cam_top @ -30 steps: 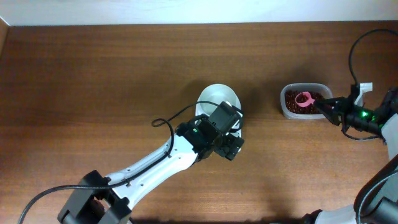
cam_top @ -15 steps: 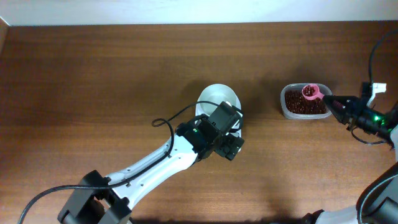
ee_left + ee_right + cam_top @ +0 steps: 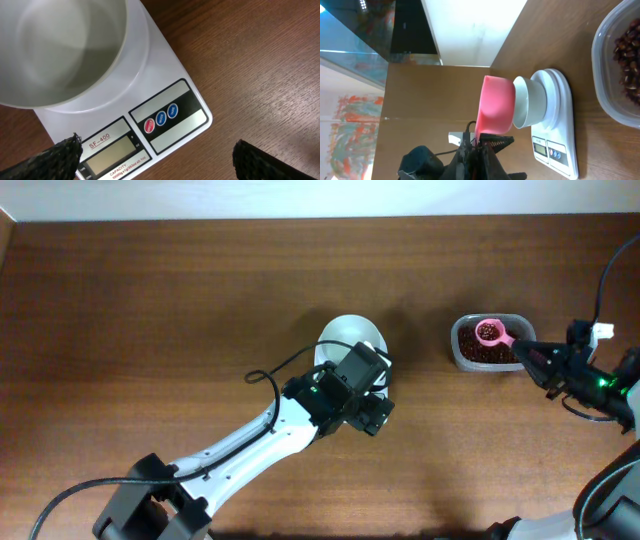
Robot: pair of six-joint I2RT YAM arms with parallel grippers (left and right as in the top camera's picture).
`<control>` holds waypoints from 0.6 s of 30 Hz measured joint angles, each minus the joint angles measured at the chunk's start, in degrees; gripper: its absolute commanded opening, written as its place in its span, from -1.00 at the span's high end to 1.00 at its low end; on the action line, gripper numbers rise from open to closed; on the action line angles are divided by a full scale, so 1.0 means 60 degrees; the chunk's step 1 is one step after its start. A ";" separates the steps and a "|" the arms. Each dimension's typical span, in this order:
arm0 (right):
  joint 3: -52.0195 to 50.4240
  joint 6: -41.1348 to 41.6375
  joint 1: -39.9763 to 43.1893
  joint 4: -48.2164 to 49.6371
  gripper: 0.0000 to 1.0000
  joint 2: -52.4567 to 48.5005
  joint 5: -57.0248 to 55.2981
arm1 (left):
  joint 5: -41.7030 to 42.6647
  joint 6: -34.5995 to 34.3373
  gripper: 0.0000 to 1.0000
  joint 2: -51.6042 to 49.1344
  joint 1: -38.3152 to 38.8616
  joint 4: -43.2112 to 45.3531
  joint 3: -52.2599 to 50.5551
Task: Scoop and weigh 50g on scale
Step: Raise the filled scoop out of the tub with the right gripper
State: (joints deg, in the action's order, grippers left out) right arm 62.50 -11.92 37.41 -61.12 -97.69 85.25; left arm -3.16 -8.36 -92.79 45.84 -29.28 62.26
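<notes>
The right claw [image 3: 528, 356], pinching the pink scoop [image 3: 490, 333] of beans [image 3: 486, 331], lay well right of the scale [image 3: 350, 340], over which the left claw [image 3: 157, 157] gaped.

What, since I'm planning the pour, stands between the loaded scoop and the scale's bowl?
Nothing visible: only bare table lies between the pink scoop and the bowl. The open left gripper hovers over the scale's display end, beside that path.

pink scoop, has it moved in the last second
Yes. The pink scoop has shifted slightly up the overhead picture, toward the far rim of the clear tub, and is over the beans.
</notes>
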 measured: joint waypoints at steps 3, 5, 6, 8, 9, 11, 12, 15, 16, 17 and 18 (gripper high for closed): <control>-0.0007 -0.0372 0.0000 -0.0546 0.92 -0.0004 -0.0007 | 0.0000 0.0000 -0.98 0.0000 0.0000 0.0127 0.0000; -0.0011 -0.0794 0.0000 -0.1031 0.92 -0.0004 0.0062 | 0.0004 0.0000 -0.98 0.0000 0.0000 0.0142 0.0000; -0.0011 -0.1053 0.0000 -0.1392 0.92 -0.0004 0.0124 | 0.0004 0.0000 -0.98 0.0000 0.0000 0.0135 0.0000; -0.0011 -0.1712 -0.0011 -0.2229 0.92 -0.0007 0.0189 | 0.0004 0.0000 -0.98 0.0000 0.0000 0.0091 0.0000; -0.0011 -0.2127 -0.0051 -0.2645 0.92 -0.0007 0.0200 | 0.0004 0.0000 -0.98 0.0000 0.0000 0.0029 0.0000; -0.0011 -0.2616 -0.0251 -0.2900 0.92 -0.0007 0.0215 | 0.0007 0.0000 -0.99 0.0000 0.0000 -0.0051 0.0000; -0.0011 -0.2765 -0.0441 -0.2918 0.92 -0.0007 0.0211 | 0.0007 0.0000 -0.94 0.0000 0.0000 -0.0109 0.0000; -0.0011 -0.2943 -0.0903 -0.2925 0.92 -0.0007 0.0215 | 0.0011 0.0044 -0.43 0.0000 0.0000 -0.0401 0.0000; -0.0011 -0.2991 -0.1100 -0.2925 0.92 -0.0007 0.0219 | 0.0033 0.0018 -0.22 0.0000 0.0000 -0.0528 0.0000; -0.0011 -0.3020 -0.1220 -0.2925 0.92 -0.0007 0.0222 | 0.0036 0.0004 -0.02 0.0000 0.0000 -0.0597 0.0000; -0.0011 -0.3020 -0.1282 -0.2925 0.92 -0.0007 0.0222 | 0.0040 0.0022 0.20 0.0000 0.0000 -0.0630 0.0000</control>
State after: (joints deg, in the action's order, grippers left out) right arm 62.43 -30.04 29.71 -78.67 -97.73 86.59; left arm -2.92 -8.23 -92.79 45.84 -33.06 62.26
